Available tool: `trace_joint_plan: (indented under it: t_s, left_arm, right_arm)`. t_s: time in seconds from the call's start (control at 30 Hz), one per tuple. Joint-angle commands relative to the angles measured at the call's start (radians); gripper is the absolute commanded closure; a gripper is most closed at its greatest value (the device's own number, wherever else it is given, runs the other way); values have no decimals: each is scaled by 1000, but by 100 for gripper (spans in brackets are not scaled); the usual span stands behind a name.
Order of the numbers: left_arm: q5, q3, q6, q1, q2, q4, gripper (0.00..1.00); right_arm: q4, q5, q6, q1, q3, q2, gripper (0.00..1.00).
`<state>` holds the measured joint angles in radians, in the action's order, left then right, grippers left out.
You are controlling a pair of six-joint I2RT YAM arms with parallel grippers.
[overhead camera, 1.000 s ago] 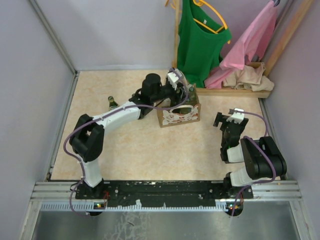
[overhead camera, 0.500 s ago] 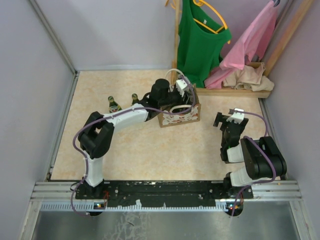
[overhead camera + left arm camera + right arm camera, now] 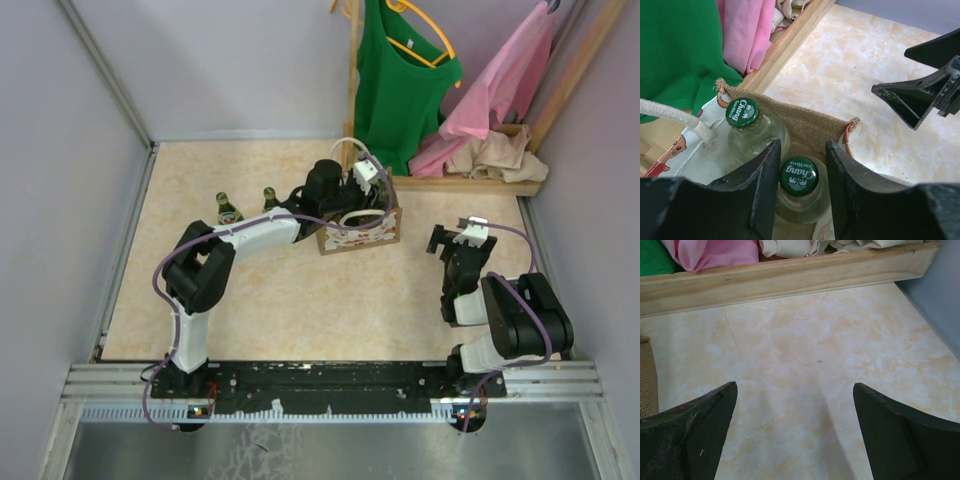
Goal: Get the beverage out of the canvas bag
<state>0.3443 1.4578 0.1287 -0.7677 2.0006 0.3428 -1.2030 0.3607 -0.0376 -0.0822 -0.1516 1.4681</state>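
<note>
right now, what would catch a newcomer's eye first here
The left end effector is at the mouth of the canvas bag, its jaws open around a green-capped bottle, with a second bottle beside it. Two loose bottles stand left of the bag, and a green shirt hangs behind.

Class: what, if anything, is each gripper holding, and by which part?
Nothing yet. The left gripper is open, its fingers straddling the green cap of a bottle in the canvas bag; the right gripper is open and empty.
</note>
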Motion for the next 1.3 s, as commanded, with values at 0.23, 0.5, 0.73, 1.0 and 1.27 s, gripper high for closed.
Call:
trace_joint_plan:
  t_s: [0.23,0.5,0.73,1.0,1.27]
  left_arm:
    - [-24,25,29,-4,55,-19,55]
    - [-32,50,43,-2,34,-4,100]
    - [-81,142,104,-2,-58,-8,100]
    - [-96,290,167,-2,-103,-28,100]
    - [-172,309,187,-2,-197,-51,100]
  right_arm:
    - [-44,4,-2,1,-20,-17,1]
    - [-44,4,-2,1,-20,-17,1]
    - [-44,4,-2,1,-20,-17,1]
    - [-44,4,-2,1,-20,-17,1]
    - [-44,4,-2,1,-20,-17,1]
